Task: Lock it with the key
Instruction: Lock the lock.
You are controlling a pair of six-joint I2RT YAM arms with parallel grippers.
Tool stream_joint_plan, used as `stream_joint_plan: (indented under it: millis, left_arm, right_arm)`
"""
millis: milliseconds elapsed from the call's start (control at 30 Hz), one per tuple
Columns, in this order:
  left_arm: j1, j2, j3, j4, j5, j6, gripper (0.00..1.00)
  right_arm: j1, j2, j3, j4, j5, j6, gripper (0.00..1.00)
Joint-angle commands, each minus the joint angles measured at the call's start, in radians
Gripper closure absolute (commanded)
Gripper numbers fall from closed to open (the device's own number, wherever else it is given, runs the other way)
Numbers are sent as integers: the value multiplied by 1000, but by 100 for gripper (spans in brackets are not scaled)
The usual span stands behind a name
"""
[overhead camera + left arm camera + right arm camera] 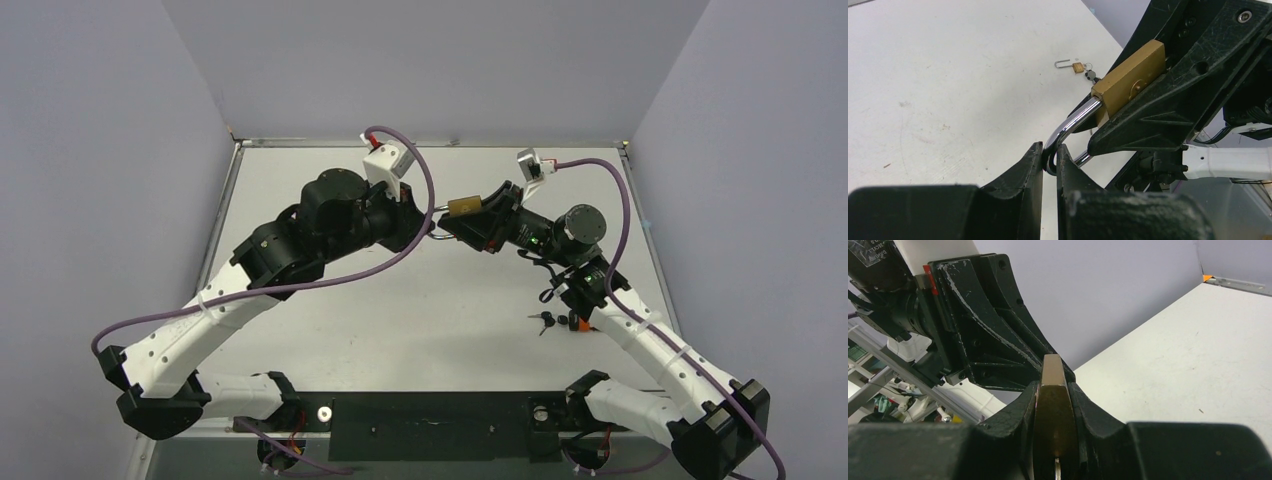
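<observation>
A brass padlock (462,206) hangs in the air between the two arms, above the middle of the table. My right gripper (1053,386) is shut on its brass body (1053,410), one finger on each flat side. My left gripper (1049,155) is shut on the bend of the chrome shackle (1070,125), which sticks out of the body (1128,82). In the top view the left gripper (430,226) meets the right gripper (472,224) at the lock. Keys (552,320) with dark heads lie on the table beside the right arm, held by neither gripper.
A small second brass padlock (1077,67) with its shackle open lies on the table next to those keys (1090,75). The white table (400,320) is walled at the back and on both sides. Purple cables loop over each arm.
</observation>
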Motion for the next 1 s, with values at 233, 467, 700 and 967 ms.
stream_joint_plan:
  millis: [233, 467, 700, 967]
  left_arm:
    - [-43, 43, 139, 132, 140, -41, 100]
    - [-39, 66, 171, 83, 70, -47, 100]
    - [-40, 93, 207, 34, 75, -21, 100]
    - [-33, 96, 261, 2, 143, -19, 100]
  right_arm:
    - [-15, 44, -39, -21, -23, 38, 77]
    - [-28, 12, -73, 8, -19, 55, 64]
    - [-56, -32, -101, 83, -26, 95, 53]
    - [-101, -91, -159, 319, -54, 209, 40]
